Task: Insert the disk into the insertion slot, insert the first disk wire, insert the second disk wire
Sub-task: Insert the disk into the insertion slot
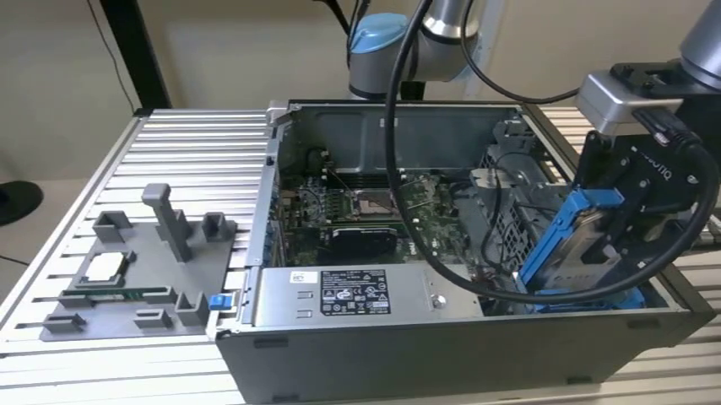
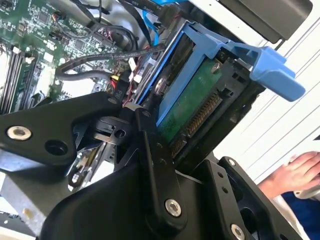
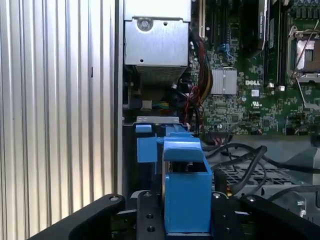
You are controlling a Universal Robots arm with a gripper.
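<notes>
Nearest us in the first wrist view, the black fingers (image 3: 147, 215) of the gripper (image 3: 186, 212) pinch the disk (image 3: 185, 175) by its bright blue frame, one on each side. In the exterior view we see the disk (image 1: 577, 245) held tilted at the exterior view's right, its lower end down inside the open computer case (image 1: 451, 350), its upper end above the rim. It stands just beside the insertion slot (image 1: 509, 224), a grey perforated metal bay. Black cables (image 3: 240, 157) lie between the disk and the green motherboard (image 1: 360, 207). A labelled power-supply box (image 1: 338, 295) sits along the case's near wall. A grey fixture tray (image 1: 124, 283) rests on the slatted table (image 1: 192, 152). A person's hand (image 2: 296, 174) shows in the second wrist view.
</notes>
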